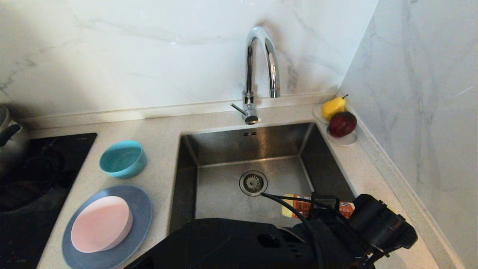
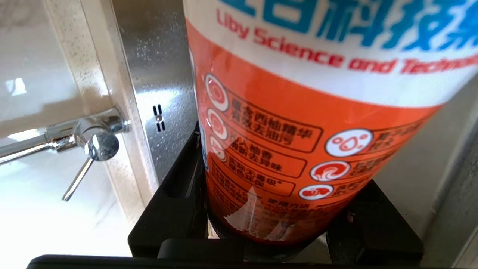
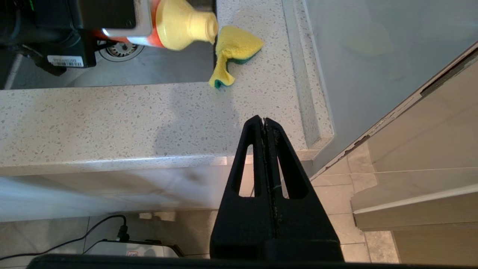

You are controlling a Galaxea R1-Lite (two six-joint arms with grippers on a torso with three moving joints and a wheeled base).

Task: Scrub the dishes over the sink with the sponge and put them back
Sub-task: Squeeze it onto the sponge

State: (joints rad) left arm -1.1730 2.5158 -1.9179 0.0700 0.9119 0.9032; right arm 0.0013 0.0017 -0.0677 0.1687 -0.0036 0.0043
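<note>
Three dishes waited on the surface left of the sink [image 1: 209, 149]: the teal bowl [image 1: 123, 158] toward the wall, and nearer the robot the pink bowl [image 1: 101, 223] sitting upright on the grey-blue plate [image 1: 140, 209]. The left gripper [image 1: 321, 209] had its fingers clamped around an orange detergent bottle [image 2: 298, 130], tipped on its side over the sink's right front corner with the nozzle toward the sponge [image 3: 233, 54], probably to soap it. The sponge lay crumpled on the surface at the sink's right rim. The right gripper [image 3: 264, 120], fingers pressed together, hung parked just beyond the surface's front edge.
</note>
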